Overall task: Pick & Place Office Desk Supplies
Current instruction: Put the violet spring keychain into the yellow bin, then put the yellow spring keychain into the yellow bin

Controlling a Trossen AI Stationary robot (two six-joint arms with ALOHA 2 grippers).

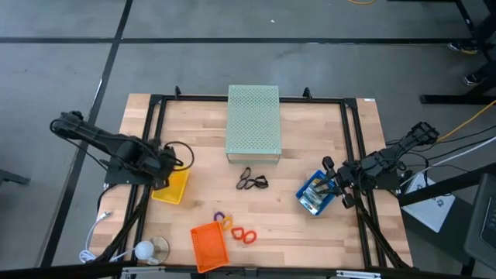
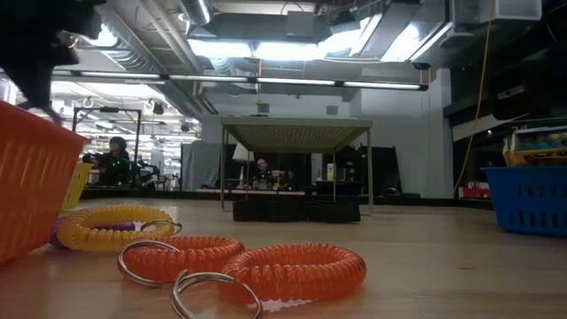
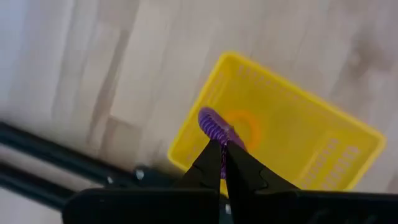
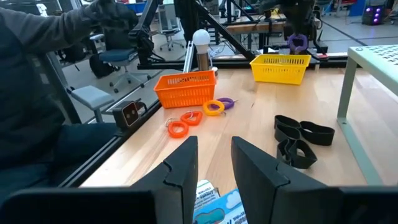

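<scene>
Wood table [image 1: 310, 232] in workshop; left gripper [image 3: 222, 151] pinched shut on purple ring [image 3: 214, 127], directly above yellow tray [image 3: 311, 134] at table's left edge; right gripper [image 4: 214, 163] half-open, empty, over blue tray [image 1: 304, 198] near right edge

Purple ring [image 3: 214, 126] pinched aloft at far left. Orange, red rings [image 1: 244, 235] lying near-centre; black loops [image 1: 252, 181] mid-table. Printed packets [image 1: 316, 191] in right tray.
</scene>
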